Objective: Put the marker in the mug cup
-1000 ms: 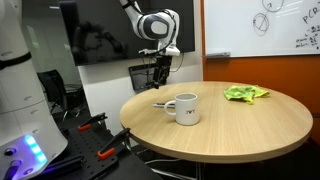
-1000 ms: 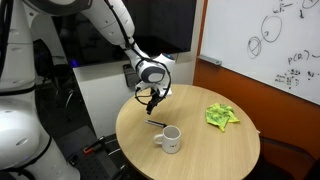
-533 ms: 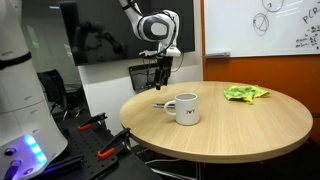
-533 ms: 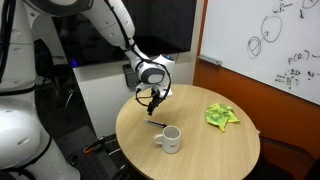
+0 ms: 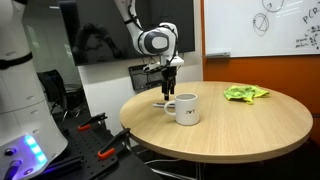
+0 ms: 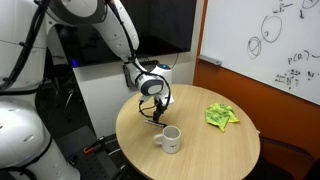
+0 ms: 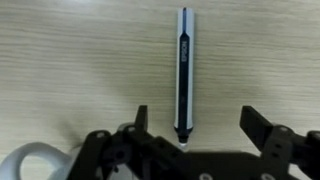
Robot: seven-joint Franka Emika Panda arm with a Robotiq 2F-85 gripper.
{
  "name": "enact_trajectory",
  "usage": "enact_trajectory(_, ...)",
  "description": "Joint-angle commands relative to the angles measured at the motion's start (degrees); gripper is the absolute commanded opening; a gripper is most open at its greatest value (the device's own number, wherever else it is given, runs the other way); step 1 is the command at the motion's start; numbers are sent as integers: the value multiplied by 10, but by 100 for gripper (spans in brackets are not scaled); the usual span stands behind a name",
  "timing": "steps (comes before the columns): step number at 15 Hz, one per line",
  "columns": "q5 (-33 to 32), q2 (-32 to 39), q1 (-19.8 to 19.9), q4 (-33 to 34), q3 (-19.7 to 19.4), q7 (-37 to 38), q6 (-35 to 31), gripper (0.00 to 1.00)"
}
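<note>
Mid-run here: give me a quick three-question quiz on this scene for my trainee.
1. True or false: the marker is already in the mug.
2. The jaws of the gripper are: A open over the marker; B shut on the marker; C shut on the mug.
3. What colour is the crumpled cloth on the table?
Key: 1 false; 2 A; 3 green.
</note>
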State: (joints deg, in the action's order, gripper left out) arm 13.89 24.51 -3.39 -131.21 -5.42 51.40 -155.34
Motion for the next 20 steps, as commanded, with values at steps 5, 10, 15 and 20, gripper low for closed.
enact_trajectory(5, -12, 54, -29, 41, -24, -1, -10, 90)
enact_trajectory(10, -11, 89, -31, 72, -33, 4, 0, 65)
enact_trajectory(15, -15, 91, -51, 75, -50, 28, -5, 23)
enact_trajectory(20, -95, 76, -168, 71, -166, 238, 62, 7)
